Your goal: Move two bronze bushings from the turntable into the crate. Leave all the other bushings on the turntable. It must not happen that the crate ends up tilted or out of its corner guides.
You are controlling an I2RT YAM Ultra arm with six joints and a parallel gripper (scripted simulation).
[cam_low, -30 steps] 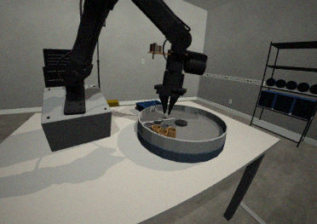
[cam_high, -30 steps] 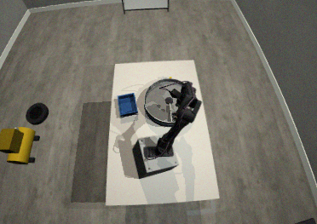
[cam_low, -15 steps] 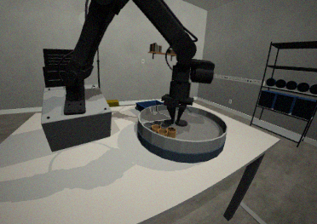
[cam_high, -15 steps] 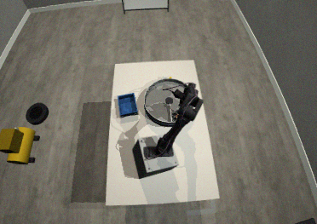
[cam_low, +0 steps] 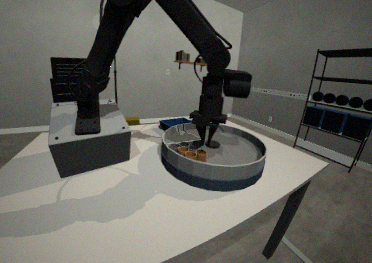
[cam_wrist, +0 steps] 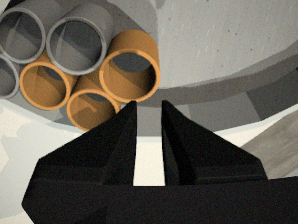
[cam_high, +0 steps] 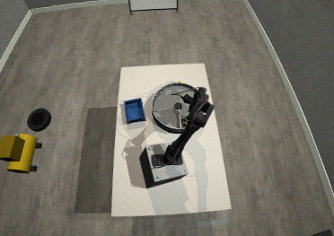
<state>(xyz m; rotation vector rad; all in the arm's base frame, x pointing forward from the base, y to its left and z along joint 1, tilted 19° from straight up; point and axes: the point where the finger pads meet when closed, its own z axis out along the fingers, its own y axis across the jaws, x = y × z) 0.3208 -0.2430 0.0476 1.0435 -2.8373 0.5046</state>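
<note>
In the wrist view one bronze bushing [cam_wrist: 132, 41] [cam_low: 201, 156] stands at the right of the cluster, a second bronze bushing [cam_wrist: 41, 91] at the left, and a third bronze bushing [cam_wrist: 94, 111] at the lower middle, partly behind the left finger. Several grey bushings [cam_wrist: 102, 17] touch them. All stand near the wall of the round turntable [cam_low: 225, 172] [cam_high: 156, 114]. My gripper [cam_wrist: 149, 110] [cam_low: 206, 143] is open by a narrow gap, with nothing between its fingers. It points down inside the turntable's rim, beside the cluster. The blue crate [cam_high: 135, 111] [cam_low: 175, 123] shows no bushing inside.
The turntable has a raised wall, thin dividers and a dark centre hub [cam_high: 178, 106]. The crate stands left of the turntable in the top view. The arm's grey base box [cam_high: 168, 178] [cam_low: 90, 153] stands on the white table [cam_high: 130, 200] [cam_low: 150, 218].
</note>
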